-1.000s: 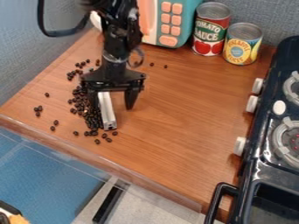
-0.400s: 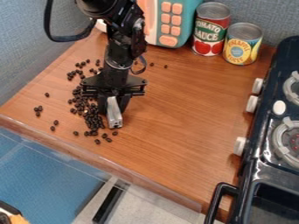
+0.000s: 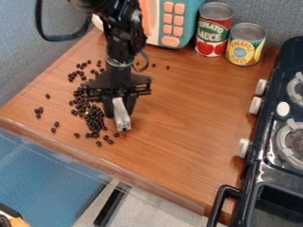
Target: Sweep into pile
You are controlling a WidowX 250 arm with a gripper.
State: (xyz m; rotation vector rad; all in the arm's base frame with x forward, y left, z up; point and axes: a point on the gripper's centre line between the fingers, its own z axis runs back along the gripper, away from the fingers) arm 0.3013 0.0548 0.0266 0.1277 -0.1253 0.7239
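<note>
Beans (image 3: 93, 119) are found loosely heaped on the counter (image 3: 177, 111), strays around; a pale bar (image 3: 122, 119) is clasped by the gripper (image 3: 119, 115) beside them; spillage over the edge could be caused by hard pushing; contents of the red can (image 3: 214, 33) and yellow can (image 3: 245, 46) cannot be determined.

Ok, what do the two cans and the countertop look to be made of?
The red-labelled can and yellow-labelled can look like smooth metal, given their grey, rimmed tops. The countertop looks like satin wood, possibly laminate: brown streaky grain, soft sheen.
</note>
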